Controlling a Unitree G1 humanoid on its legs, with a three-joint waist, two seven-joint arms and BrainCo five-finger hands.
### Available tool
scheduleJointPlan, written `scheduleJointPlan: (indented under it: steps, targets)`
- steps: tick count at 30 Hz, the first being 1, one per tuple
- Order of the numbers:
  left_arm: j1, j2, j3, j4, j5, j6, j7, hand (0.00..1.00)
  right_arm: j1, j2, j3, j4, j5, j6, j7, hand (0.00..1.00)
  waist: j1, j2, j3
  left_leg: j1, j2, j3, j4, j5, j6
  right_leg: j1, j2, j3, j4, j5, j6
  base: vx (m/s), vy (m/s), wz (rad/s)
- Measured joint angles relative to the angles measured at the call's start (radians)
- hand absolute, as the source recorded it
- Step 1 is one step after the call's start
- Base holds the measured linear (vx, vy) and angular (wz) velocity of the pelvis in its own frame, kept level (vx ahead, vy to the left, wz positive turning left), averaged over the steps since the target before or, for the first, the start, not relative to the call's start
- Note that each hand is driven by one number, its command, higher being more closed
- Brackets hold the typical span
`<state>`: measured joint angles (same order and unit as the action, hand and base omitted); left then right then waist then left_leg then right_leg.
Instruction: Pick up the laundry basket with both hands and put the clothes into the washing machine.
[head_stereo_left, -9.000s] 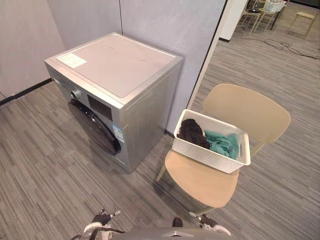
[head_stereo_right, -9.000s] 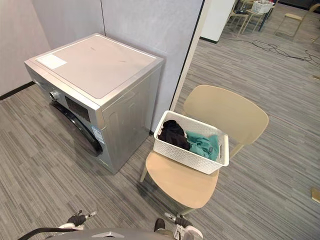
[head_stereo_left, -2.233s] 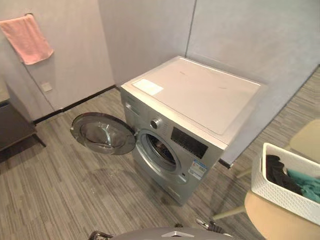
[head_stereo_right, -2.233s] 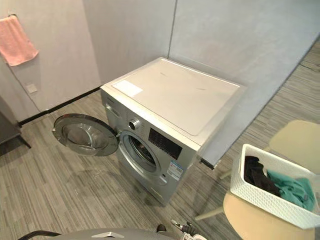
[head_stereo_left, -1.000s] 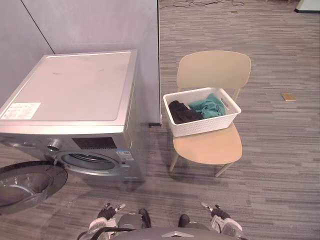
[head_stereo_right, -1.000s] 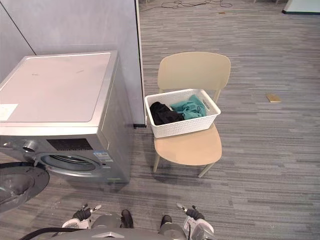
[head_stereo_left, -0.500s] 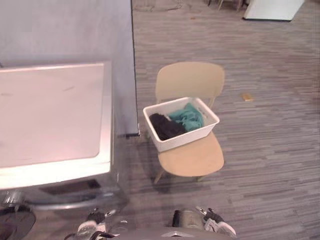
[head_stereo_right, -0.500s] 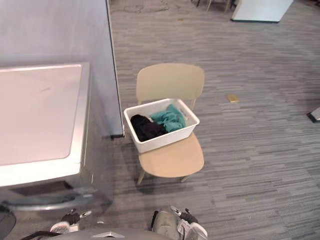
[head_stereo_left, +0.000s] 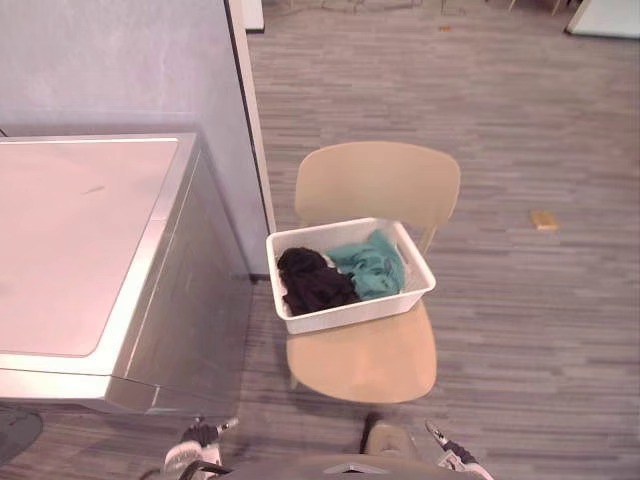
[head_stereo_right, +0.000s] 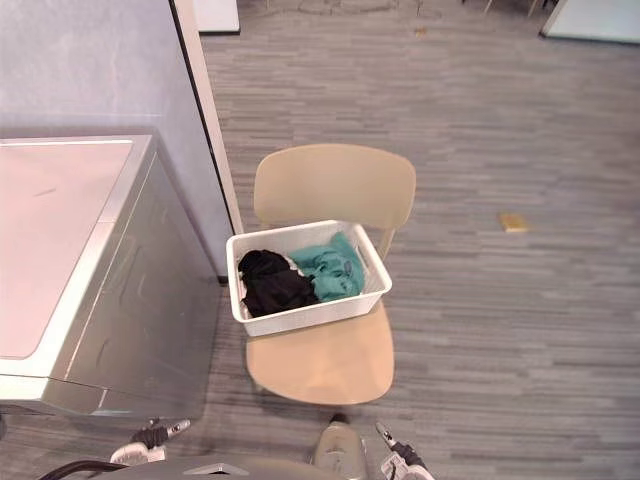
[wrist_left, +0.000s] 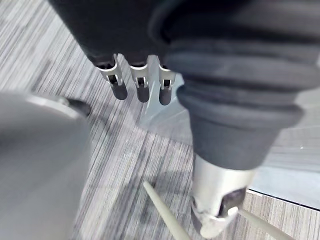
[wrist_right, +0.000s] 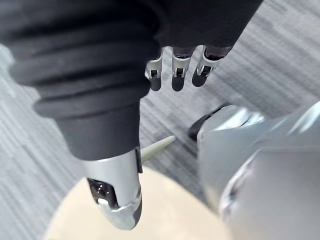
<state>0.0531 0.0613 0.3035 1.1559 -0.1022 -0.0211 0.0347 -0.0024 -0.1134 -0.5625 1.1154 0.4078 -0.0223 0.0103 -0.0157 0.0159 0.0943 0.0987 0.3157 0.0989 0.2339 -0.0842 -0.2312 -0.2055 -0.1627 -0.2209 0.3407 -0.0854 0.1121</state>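
white perforated plastic laundry basket (head_stereo_left: 350, 315) on beige chair (head_stereo_left: 365, 365): judged light, rigid; grasp its end rims. your left hand (wrist_left: 141, 85), right hand (wrist_right: 177, 72) hang slack, empty.

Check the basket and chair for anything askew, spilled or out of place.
The white basket sits turned at an angle on the chair seat, not square to it. Black and teal clothes lie inside; nothing has spilled. A small tan object lies loose on the floor to the chair's right.
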Motion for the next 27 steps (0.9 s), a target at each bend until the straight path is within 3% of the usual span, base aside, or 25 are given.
scheduleJointPlan:
  steps: [2,3,5,6,7,8,9,10,11,12,14,16,20,22,27]
  targets:
    - [0.015,0.005,0.066,-0.009,-0.011,-0.002,0.003,0.00,0.007,0.009,0.037,-0.152,0.019,-0.004,-0.035,0.00,-0.005,-0.018,-0.003,-0.061,0.026,-0.024,0.068,0.017,0.003,-0.004,0.018,-0.022,-0.006,-0.019,-0.019,-0.03,-0.187,0.32]
    - [0.022,0.013,0.107,-0.013,-0.015,0.001,0.005,0.00,0.030,0.012,0.050,-0.385,0.017,-0.020,-0.084,0.00,-0.012,-0.026,-0.002,-0.137,0.042,-0.002,0.162,0.053,0.054,0.003,0.018,-0.051,-0.020,-0.028,-0.024,-0.06,-0.165,0.38]
    - [0.033,0.015,0.109,-0.018,-0.015,0.001,0.006,0.00,0.040,0.012,0.045,-0.539,0.017,-0.042,-0.114,0.00,-0.018,-0.025,0.001,-0.168,0.060,0.054,0.202,0.087,0.102,0.029,0.015,-0.079,-0.039,-0.024,-0.031,-0.02,-0.146,0.51]
    - [0.050,0.014,0.109,-0.028,-0.015,0.002,0.009,0.00,0.043,0.012,0.039,-0.664,-0.011,-0.056,-0.143,0.00,-0.027,-0.030,0.007,-0.172,0.081,0.135,0.213,0.113,0.136,0.061,0.011,-0.111,-0.058,-0.017,-0.039,0.04,-0.120,0.77]
    - [0.053,0.011,0.108,-0.028,-0.014,0.003,0.013,0.00,0.042,0.012,0.027,-0.760,-0.061,-0.075,-0.177,0.00,-0.028,-0.025,0.006,-0.191,0.091,0.197,0.256,0.062,0.142,0.088,0.006,-0.136,-0.081,-0.010,-0.046,0.05,-0.083,0.77]
    - [0.052,0.007,0.103,-0.030,-0.014,0.003,0.017,0.00,0.034,0.004,0.026,-0.795,-0.078,-0.086,-0.195,0.00,-0.025,-0.019,0.006,-0.205,0.073,0.208,0.282,0.015,0.133,0.101,0.005,-0.148,-0.098,-0.007,-0.052,0.03,0.017,0.58]
    - [0.060,0.000,0.081,-0.037,-0.012,0.003,0.023,0.00,-0.003,-0.006,0.033,-0.850,-0.142,-0.094,-0.228,0.00,-0.008,-0.017,0.006,-0.224,-0.017,0.196,0.275,-0.081,0.114,0.115,0.003,-0.155,-0.135,0.011,-0.056,0.01,0.060,0.23]
    - [0.063,-0.001,0.073,-0.036,-0.012,0.004,0.025,0.00,-0.021,-0.005,0.039,-0.869,-0.163,-0.094,-0.242,0.00,0.001,-0.017,0.005,-0.226,-0.059,0.189,0.243,-0.101,0.114,0.118,0.004,-0.155,-0.150,0.022,-0.054,-0.01,0.097,0.09]
    - [0.070,-0.002,0.052,-0.035,-0.002,0.007,0.027,0.00,-0.050,-0.001,0.064,-0.904,-0.217,-0.101,-0.261,0.00,0.013,-0.013,0.003,-0.215,-0.120,0.181,0.138,-0.119,0.146,0.118,0.011,-0.159,-0.163,0.035,-0.045,-0.01,0.075,0.04]
    - [0.070,-0.002,0.046,-0.036,0.010,0.010,0.027,0.00,-0.055,0.007,0.088,-0.920,-0.248,-0.110,-0.276,0.00,0.018,-0.006,-0.002,-0.196,-0.127,0.174,0.097,-0.128,0.149,0.117,0.014,-0.164,-0.165,0.039,-0.037,0.02,0.069,0.08]
    - [0.067,0.009,0.019,-0.047,0.044,0.010,0.039,0.00,-0.103,0.019,0.224,-0.941,-0.331,-0.131,-0.280,0.00,0.044,-0.041,0.008,-0.186,-0.160,0.180,0.061,-0.107,0.158,0.116,0.009,-0.159,-0.202,0.080,-0.027,0.04,0.048,-0.02]
    - [0.058,0.015,-0.023,-0.048,0.070,0.011,0.047,0.00,-0.145,0.009,0.356,-0.939,-0.349,-0.132,-0.270,0.00,0.057,-0.038,0.011,-0.186,-0.173,0.177,0.059,-0.101,0.166,0.133,0.005,-0.159,-0.243,0.102,-0.020,0.01,0.052,0.00]
    - [0.028,0.029,-0.114,-0.107,0.096,0.003,0.045,0.00,-0.285,-0.080,0.640,-0.856,-0.415,-0.128,-0.149,0.00,0.089,-0.036,0.019,-0.239,-0.203,0.171,0.019,-0.063,0.179,0.115,0.003,-0.176,-0.343,0.171,-0.021,-0.02,0.029,0.08]
    - [0.008,0.035,-0.141,-0.121,0.096,-0.002,0.045,0.00,-0.366,-0.111,0.714,-0.795,-0.419,-0.127,-0.085,0.00,0.108,-0.037,0.046,-0.266,-0.201,0.169,0.019,-0.051,0.178,0.097,0.010,-0.177,-0.365,0.193,-0.031,-0.07,-0.029,0.00]
    - [-0.033,0.056,-0.178,-0.133,0.087,-0.023,0.044,0.00,-0.536,-0.136,0.836,-0.622,-0.453,-0.120,-0.036,0.00,0.127,-0.048,0.140,-0.312,-0.192,0.139,0.024,-0.033,0.178,0.062,0.022,-0.189,-0.357,0.208,-0.049,-0.10,-0.034,0.07]
